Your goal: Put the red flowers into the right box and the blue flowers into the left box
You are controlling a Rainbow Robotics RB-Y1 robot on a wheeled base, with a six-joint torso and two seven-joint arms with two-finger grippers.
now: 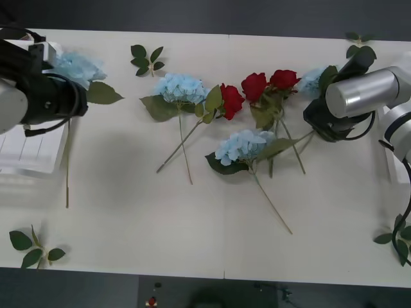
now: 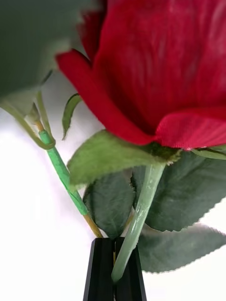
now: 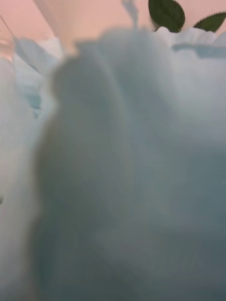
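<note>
Three red flowers [image 1: 232, 101] [image 1: 254, 85] [image 1: 284, 79] lie at the table's middle right among blue flowers [image 1: 182, 86] [image 1: 244, 144]. My right gripper [image 2: 113, 270] is shut on the green stem of one red flower [image 2: 160, 70], just under its bloom. The right arm [image 1: 356, 93] hovers by the roses, partly covering another blue flower [image 1: 313, 80]. My left arm [image 1: 38, 96] is over the left box [image 1: 29, 154] with a blue flower [image 1: 77, 64] at its wrist; that blue bloom [image 3: 132, 164] sits right against the camera. The right box [image 1: 389, 170] shows as a white edge at far right.
Bloomless leaf sprigs lie at the back [image 1: 146, 59], the front left corner [image 1: 35, 247], the front right edge [image 1: 398, 237] and the back right [image 1: 356, 42]. The flower stems cross each other at the middle. The front half of the table [image 1: 160, 231] is mostly bare.
</note>
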